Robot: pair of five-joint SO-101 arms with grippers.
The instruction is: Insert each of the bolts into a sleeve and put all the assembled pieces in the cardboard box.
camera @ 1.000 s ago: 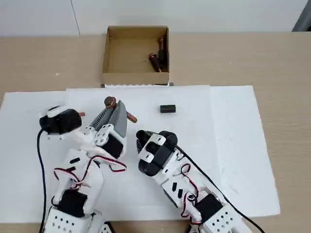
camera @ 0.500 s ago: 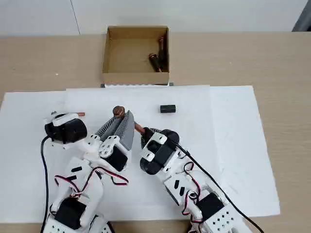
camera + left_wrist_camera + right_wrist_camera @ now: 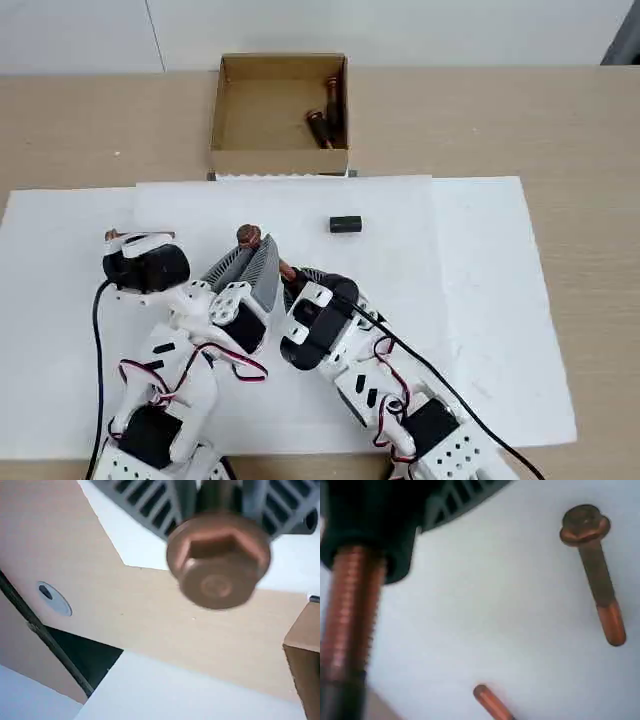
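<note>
Clenching a bolt (image 3: 248,235), left pincer (image 3: 258,254) sits beside right pincer (image 3: 300,279), whose state is unclear.

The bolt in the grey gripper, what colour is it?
Coppery brown. The bolt shows best in the left wrist view.

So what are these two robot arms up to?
The left pincer grips a copper bolt, its shaft pushed into a black sleeve right at the right pincer. A spare sleeve and a loose bolt lie on the white paper. The cardboard box already holds a few assembled pieces.
</note>
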